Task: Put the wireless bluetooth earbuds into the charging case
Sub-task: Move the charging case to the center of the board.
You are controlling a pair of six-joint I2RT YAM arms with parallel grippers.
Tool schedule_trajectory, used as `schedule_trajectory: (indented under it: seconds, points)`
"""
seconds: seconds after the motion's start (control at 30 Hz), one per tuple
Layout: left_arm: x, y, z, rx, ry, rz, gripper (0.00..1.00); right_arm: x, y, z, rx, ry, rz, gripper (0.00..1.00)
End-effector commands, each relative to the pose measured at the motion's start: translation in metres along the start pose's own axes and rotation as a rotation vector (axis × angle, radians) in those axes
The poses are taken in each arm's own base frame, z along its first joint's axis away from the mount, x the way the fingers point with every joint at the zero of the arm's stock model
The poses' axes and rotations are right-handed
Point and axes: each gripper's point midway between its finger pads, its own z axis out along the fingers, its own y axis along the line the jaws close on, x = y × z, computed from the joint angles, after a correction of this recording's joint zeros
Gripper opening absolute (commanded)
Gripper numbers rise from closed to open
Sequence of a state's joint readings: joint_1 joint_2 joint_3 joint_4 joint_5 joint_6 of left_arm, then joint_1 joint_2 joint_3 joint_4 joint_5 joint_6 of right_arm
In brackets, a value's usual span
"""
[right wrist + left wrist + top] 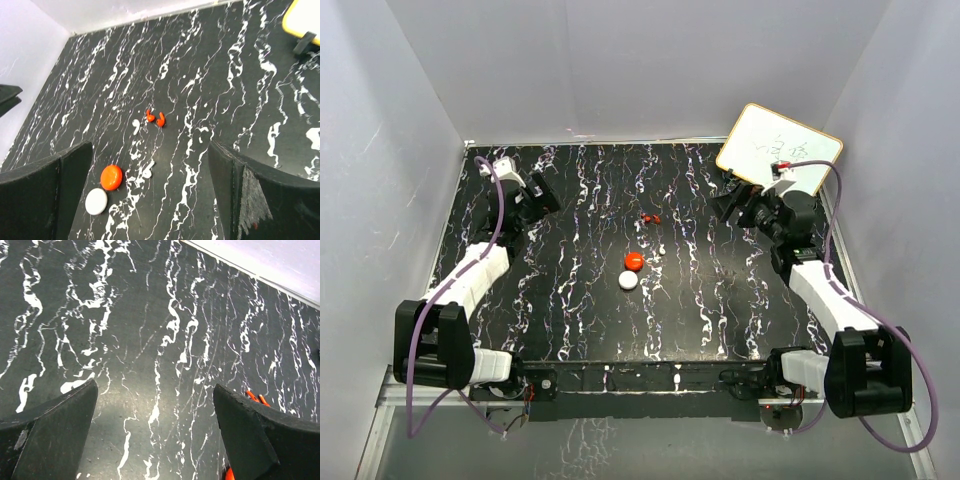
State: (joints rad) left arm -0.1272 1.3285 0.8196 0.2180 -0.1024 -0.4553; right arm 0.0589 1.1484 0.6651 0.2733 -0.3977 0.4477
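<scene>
A: Where do they lie?

B: The pair of tiny red-and-dark wireless bluetooth earbuds [651, 217] sits on the black, white-veined marble-look table [570, 320], at the far middle. The two pieces are just beside each other.

A: How will they handle?

B: I'd judge them very light, hard and smooth-shelled, so apt to skid or pop out of a pinch. Taking one at a time across its rounded body looks safest. They are too small here to tell which way each stem points.

A: And the charging case?

B: Nearer than the earbuds are a glossy red round puck [634, 260] and, just beside it on the near side, a white round puck [628, 281]. These may be the case's parts, but I cannot tell which one holds the sockets.

A: The jaws?

B: The left gripper [155, 390] hovers at the far left, spread wide with nothing between its jaws. The right gripper [150, 147], at the far right, is equally wide and empty. Both are well apart from the earbuds.

A: Anything in the way?

B: A yellow-framed whiteboard [780, 150] leans in the far right corner behind the right gripper, off the likely path. The pucks are near the earbuds, so a low sweep could nudge them.
</scene>
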Motion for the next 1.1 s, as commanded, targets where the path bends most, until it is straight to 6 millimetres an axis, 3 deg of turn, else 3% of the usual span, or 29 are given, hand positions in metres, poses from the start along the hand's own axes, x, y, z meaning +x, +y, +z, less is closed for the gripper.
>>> schedule_trajectory:
  seconds: [0.0, 0.23, 0.43, 0.53, 0.83, 1.07]
  points:
    - [0.010, -0.034, -0.013, 0.117, 0.043, 0.024, 0.99, -0.003, 0.022, 0.013, -0.106, 0.027, -0.017, 0.98]
    - [0.071, -0.062, -0.020, 0.161, 0.137, 0.093, 0.99, 0.030, 0.037, 0.038, -0.002, 0.105, -0.123, 0.98]
    - [0.077, -0.067, -0.020, 0.194, 0.145, 0.100, 0.99, 0.048, 0.025, 0.051, 0.105, 0.149, -0.137, 0.98]
    - [0.091, -0.076, -0.021, 0.200, 0.181, 0.166, 0.99, 0.055, 0.027, 0.053, 0.098, 0.160, -0.136, 0.98]
    - [0.164, -0.101, -0.027, 0.200, 0.295, 0.367, 0.97, 0.055, 0.026, 0.061, 0.101, 0.165, -0.157, 0.98]
    - [0.188, -0.114, -0.031, 0.210, 0.300, 0.419, 0.91, 0.053, 0.024, 0.061, 0.113, 0.151, -0.154, 0.98]
